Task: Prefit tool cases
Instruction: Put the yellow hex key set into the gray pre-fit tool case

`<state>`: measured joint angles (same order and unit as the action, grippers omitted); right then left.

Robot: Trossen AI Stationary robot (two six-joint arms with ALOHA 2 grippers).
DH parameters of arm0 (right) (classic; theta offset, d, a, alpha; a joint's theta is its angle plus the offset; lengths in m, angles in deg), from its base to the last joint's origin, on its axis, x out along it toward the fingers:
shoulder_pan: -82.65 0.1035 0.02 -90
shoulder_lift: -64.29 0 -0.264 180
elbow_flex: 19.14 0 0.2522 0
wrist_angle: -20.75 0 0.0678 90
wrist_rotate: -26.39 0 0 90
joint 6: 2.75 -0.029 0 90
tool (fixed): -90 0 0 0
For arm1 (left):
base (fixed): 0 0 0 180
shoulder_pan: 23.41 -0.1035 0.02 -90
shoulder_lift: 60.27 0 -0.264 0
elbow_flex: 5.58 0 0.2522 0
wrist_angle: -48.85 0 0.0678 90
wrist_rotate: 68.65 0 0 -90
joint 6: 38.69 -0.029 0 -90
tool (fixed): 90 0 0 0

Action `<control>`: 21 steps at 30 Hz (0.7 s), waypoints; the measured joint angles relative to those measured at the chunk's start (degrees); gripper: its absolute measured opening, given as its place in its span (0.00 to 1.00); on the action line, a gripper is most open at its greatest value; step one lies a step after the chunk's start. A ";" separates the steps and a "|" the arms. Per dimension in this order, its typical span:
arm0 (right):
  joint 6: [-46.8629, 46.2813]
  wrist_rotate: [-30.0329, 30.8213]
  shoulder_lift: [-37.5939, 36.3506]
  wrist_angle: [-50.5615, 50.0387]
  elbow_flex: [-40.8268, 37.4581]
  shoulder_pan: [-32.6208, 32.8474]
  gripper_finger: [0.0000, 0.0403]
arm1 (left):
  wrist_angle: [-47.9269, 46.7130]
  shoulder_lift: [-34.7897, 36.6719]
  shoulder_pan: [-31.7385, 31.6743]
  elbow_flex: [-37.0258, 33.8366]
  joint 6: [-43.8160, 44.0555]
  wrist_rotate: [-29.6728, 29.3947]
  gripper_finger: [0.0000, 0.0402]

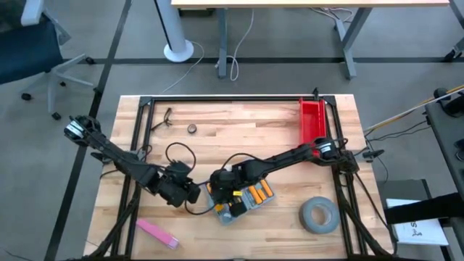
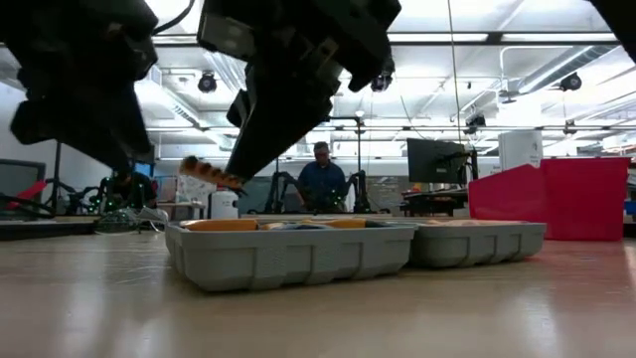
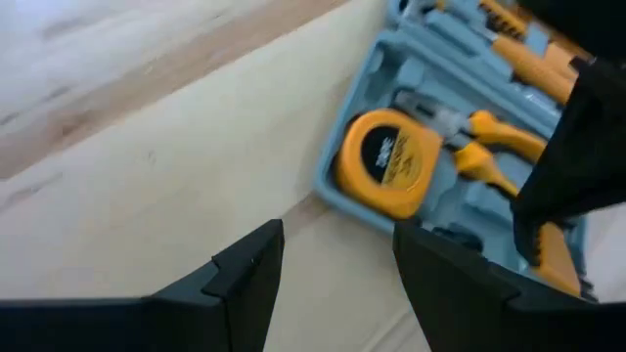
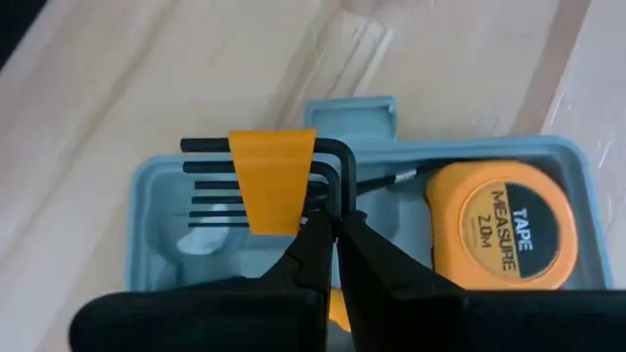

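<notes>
Open blue-grey plastic tool case (image 1: pixel 239 201) near desk's front edge, centre. Right tool (image 4: pixel 335 227) pinched on orange-sleeved hex-key set (image 4: pixel 269 181), directly above its recess. Left tool (image 3: pixel 337 259) gaping, empty, beside case.

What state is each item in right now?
tool case: open, flat on the table.
tape measure: seated in its recess.
hex key set: pinched at its bend, over the case.
right pincer: shut on hex key set.
left pincer: open, empty, beside the case.
red bin: upright.
</notes>
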<state>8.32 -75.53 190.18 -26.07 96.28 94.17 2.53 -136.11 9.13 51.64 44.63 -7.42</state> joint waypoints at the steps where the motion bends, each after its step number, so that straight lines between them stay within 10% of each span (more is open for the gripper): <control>1: 0.00 0.00 0.43 -0.24 0.28 0.00 0.00 | -0.52 0.02 0.21 0.00 0.75 0.57 0.51; 21: 2.43 7.04 4.24 -1.59 1.36 -0.53 0.03 | 2.01 0.02 2.34 0.00 3.33 2.40 0.51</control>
<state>10.76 -68.49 194.41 -27.66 97.65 93.64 4.54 -136.08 11.48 51.64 47.95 -5.03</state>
